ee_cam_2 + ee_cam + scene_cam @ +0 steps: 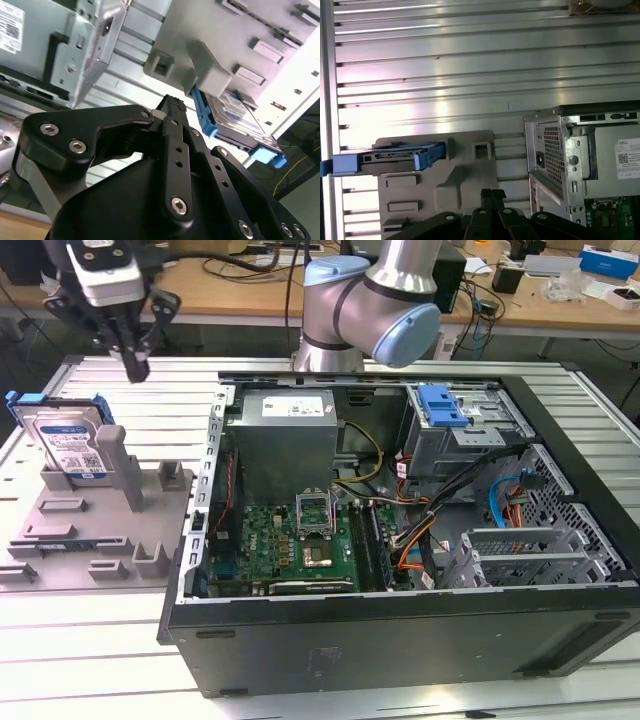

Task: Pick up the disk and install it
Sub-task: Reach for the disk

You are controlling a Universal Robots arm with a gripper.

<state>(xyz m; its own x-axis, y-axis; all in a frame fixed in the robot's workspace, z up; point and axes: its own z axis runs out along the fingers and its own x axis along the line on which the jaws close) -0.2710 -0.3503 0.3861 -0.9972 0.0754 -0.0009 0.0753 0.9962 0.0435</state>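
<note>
I can't see the bottom of the disk (68, 443) in the exterior view, because the grey holder (112, 462) stands in front of it. The top of the gripper (135, 368) is cut off by that picture's edge. In the first wrist view, the disk's blue frame runs off the edge. Its label is too small for me to read.

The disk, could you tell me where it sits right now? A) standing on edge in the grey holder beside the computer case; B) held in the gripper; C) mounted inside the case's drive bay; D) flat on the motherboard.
A: the disk stands on edge in the grey holder, the gripper apart from it.
</note>
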